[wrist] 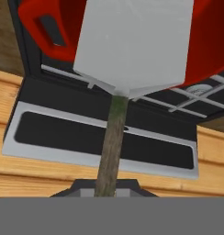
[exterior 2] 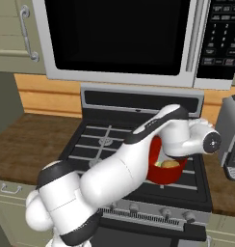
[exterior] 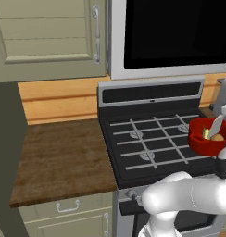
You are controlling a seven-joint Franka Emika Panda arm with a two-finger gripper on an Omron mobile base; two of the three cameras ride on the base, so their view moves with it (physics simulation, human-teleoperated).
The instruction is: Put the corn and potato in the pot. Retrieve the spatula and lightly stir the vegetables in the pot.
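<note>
The pot [exterior: 208, 137] sits on the stove [exterior: 152, 139], at the right front of the grate, seen at the right edge of the left base view. Inside it lie the potato [exterior: 217, 137], golden-brown, and the corn [exterior: 205, 134], a yellow-green sliver just left of the potato; the two are close together. In the right base view the pot [exterior 2: 163, 172] is half hidden behind the arm [exterior 2: 129, 169], with the potato [exterior 2: 171, 164] and a bit of the corn [exterior 2: 159, 164] showing over its rim.

The spatula [wrist: 132, 43] is held in the gripper [wrist: 108, 186], which is closed on the upper end of the handle [wrist: 113, 137]. In the hand view the pale grey blade stands in front of the pot [wrist: 45, 23], whose side handle shows beside it, and the stove grate and back panel lie behind. In the left base view the blade [exterior: 216, 126] slants down into the pot, its tip near the potato; whether it touches the vegetables cannot be told.

A microwave [exterior 2: 124, 38] hangs over the stove. A wooden counter [exterior: 64, 159] lies to the stove's left, under a cabinet [exterior: 50, 37]
</note>
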